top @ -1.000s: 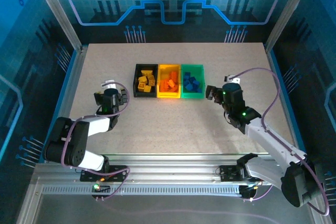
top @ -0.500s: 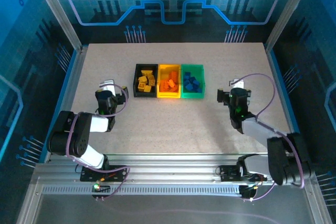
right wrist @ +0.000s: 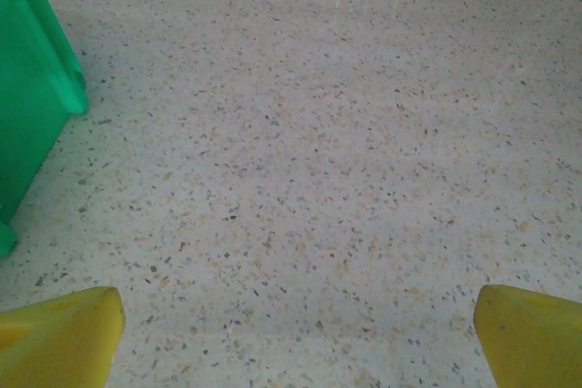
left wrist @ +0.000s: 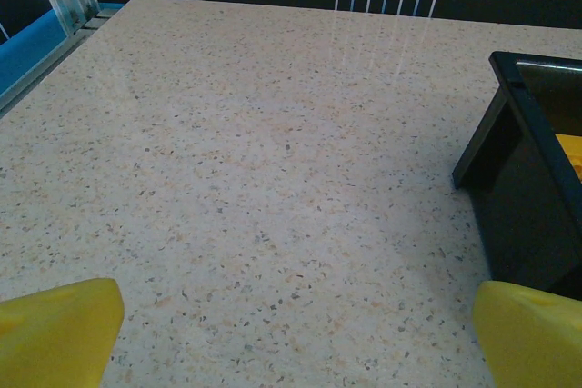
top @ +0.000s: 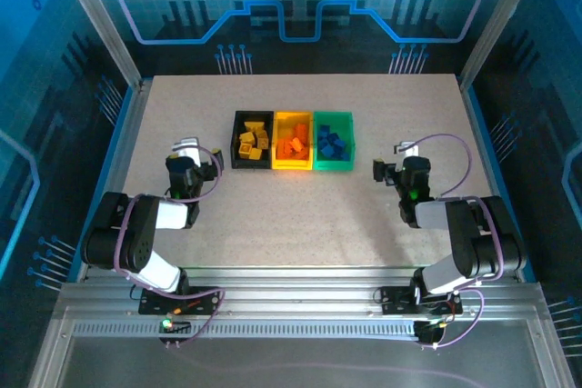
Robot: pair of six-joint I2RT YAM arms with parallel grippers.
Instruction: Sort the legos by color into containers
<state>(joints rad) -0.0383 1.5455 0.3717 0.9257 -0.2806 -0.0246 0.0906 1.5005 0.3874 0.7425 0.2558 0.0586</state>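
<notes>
Checking the sort: the small yellow studded plastic bricks [top: 254,143] lie in the black open-top rectangular plastic bin [top: 235,138], the orange studded bricks [top: 292,145] in the yellow plastic bin [top: 293,167], and the blue studded bricks [top: 331,144] in the green plastic bin [top: 351,143]
Counter: I see no loose brick on the pale speckled counter [top: 291,215], so the task looks finished to me
Left tool [top: 188,154]: low over the counter, its yellow fingers [left wrist: 55,329] spread wide with nothing between them; the black bin's wall [left wrist: 509,197] is near, ahead and to its right
Right tool [top: 389,168]: also low, its yellow fingers [right wrist: 532,333] spread wide and empty; the green bin's corner [right wrist: 27,88] is near, ahead and to its left
Step in hand: probably parking both arms, empty, at either end of the bin row
Doing it well: hold each tool apart from the nearest bin wall, and make any further motion away from the row so that no bin is nudged and no brick spills
Last look: scan the bare counter ahead of each tool and the strip beyond the bins, which the top view shows only coarsely, for a stray brick before calling it done
</notes>
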